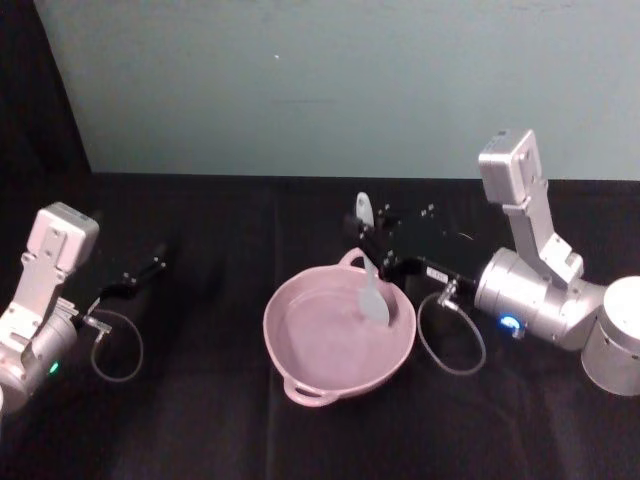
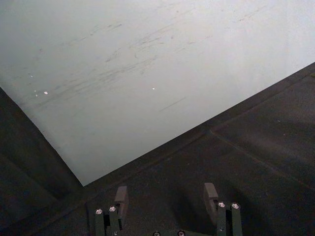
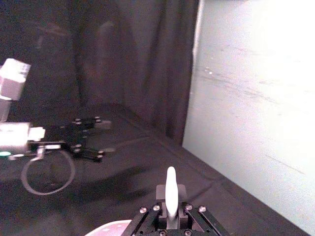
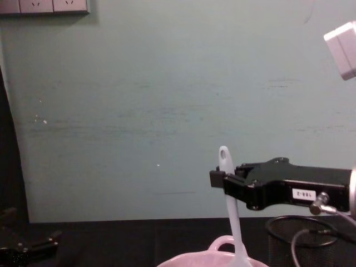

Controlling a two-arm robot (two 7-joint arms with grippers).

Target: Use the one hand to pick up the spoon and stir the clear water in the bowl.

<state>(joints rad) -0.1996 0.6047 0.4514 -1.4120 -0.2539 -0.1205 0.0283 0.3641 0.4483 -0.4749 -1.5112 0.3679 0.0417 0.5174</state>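
One claw at work: right claw [image 4: 221,179] clenched on spoon [image 1: 374,297] near handle top, held near upright, blade hanging inside bowl [image 1: 272,312] on worktop [image 1: 200,420], seemingly for stirring; left claw [image 2: 167,199] released, parked well apart.

Right claw [image 4: 218,178] gripping upright spoon [image 4: 230,200], above bowl [image 4: 221,243]
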